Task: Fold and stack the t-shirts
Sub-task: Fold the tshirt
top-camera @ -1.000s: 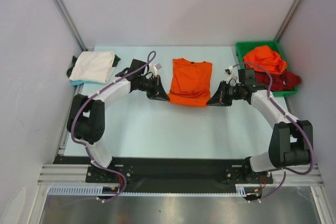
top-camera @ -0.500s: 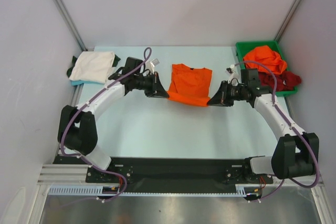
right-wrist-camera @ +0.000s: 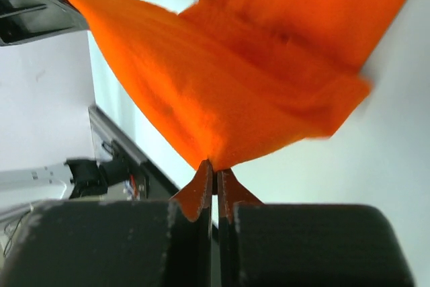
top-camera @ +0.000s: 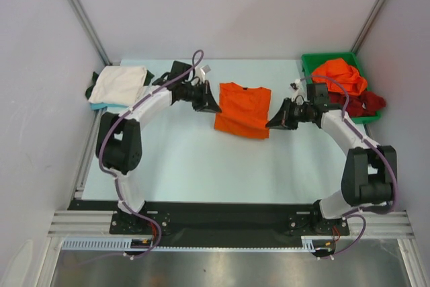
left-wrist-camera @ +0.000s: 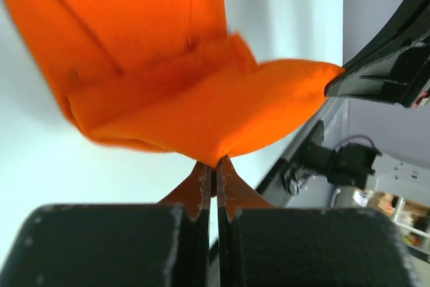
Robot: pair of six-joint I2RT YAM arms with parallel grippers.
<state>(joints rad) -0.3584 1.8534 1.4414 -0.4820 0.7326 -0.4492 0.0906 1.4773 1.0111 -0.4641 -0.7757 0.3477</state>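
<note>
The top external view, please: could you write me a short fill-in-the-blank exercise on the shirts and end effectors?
The left end effector and right end effector each pinch the middle t-shirt, which is ___.
The white t-shirt lies folded at the table's far ___ side.
The bin holding crumpled shirts is ___.
Missing words: orange; left; green.

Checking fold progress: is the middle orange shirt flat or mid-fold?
Mid-fold: left fingers and right fingers pinch the orange shirt by its edges, raised off the table.
</note>
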